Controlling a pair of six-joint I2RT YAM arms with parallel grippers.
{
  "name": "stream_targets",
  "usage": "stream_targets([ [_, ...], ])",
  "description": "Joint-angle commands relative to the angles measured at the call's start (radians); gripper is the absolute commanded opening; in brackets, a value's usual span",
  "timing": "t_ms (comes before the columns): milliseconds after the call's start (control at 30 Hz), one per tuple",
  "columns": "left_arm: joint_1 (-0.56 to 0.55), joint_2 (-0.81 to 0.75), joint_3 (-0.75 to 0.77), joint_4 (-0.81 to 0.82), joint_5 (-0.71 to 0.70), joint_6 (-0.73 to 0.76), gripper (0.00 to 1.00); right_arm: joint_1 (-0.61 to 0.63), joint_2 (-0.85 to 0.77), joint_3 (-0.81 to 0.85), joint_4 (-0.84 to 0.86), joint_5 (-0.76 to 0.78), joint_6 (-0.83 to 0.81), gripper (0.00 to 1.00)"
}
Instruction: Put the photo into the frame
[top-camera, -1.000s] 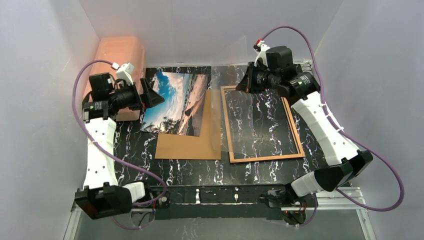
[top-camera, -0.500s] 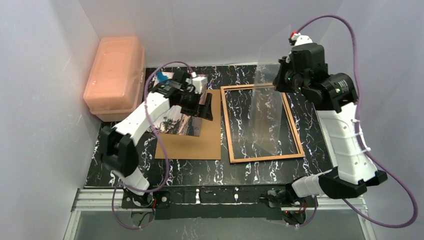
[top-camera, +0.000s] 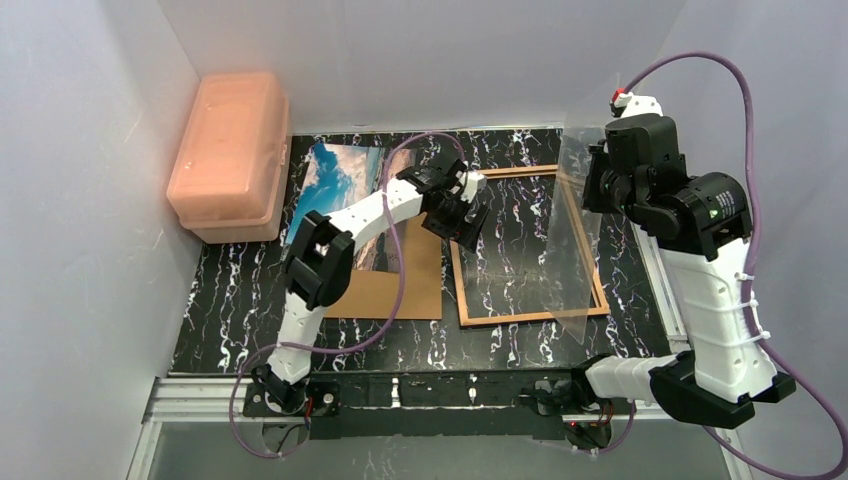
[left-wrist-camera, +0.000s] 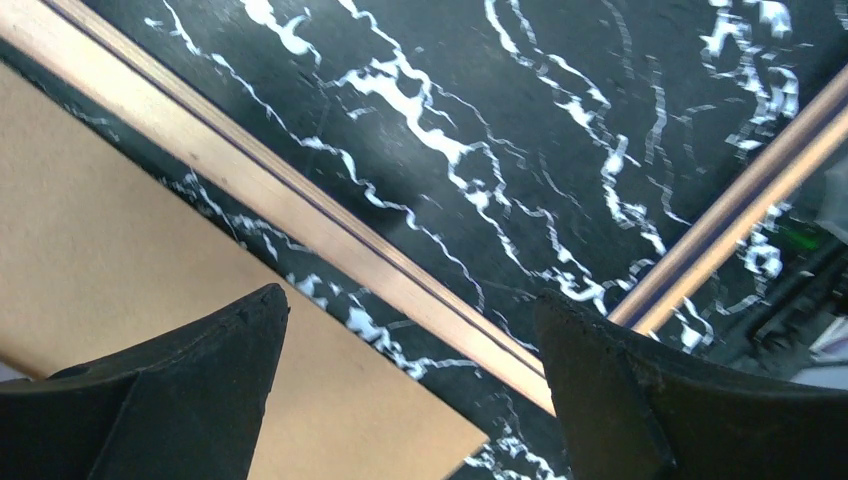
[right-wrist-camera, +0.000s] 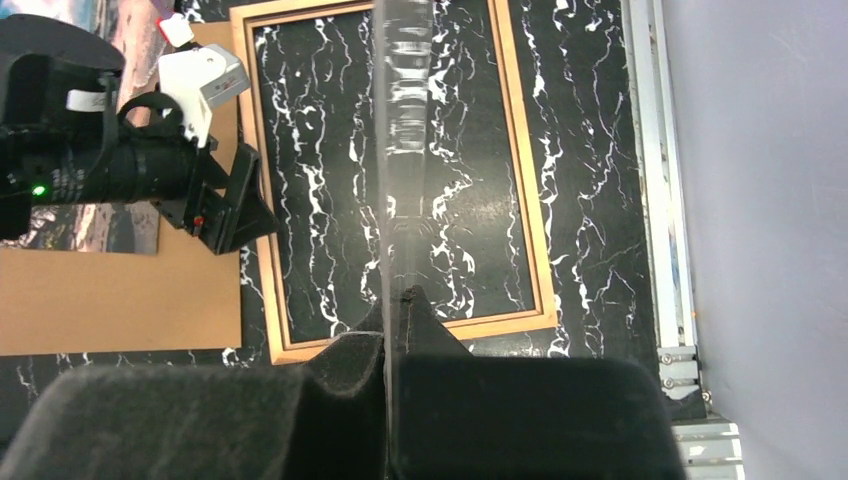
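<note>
Black left hand (left-wrist-camera: 410, 300) spread above frame (left-wrist-camera: 300, 215)

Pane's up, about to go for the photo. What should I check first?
1. Clear pane out of the frame: ok, right gripper shut on it, raised over the right side.
2. Frame opening empty: ok, only tabletop shows inside.
3. Left gripper open: ok, above the frame's left rail, holding nothing.
4. Photo held: not ok, lies partly on the brown board, untouched.
5. Photo edge liftable: cannot tell.
</note>
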Motion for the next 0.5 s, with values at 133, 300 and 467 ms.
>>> stream_targets([
  [133, -0.004, 0.133, 0.092, -0.043, -0.089, 0.053, 0.86, -0.005, -0.026, 0.023, -0.02, 0.048, -0.012, 0.01],
  [300, -0.005, 0.16, 0.094, -0.029, -0.124, 0.094, 0.73, -0.005, -0.01, 0.031, -0.005, 0.008, -0.02, 0.01],
  [467, -0.008, 0.153, 0.076, -0.017, -0.147, 0.203, 0.65, -0.004, 0.007, 0.05, 0.0, -0.025, -0.021, 0.01],
])
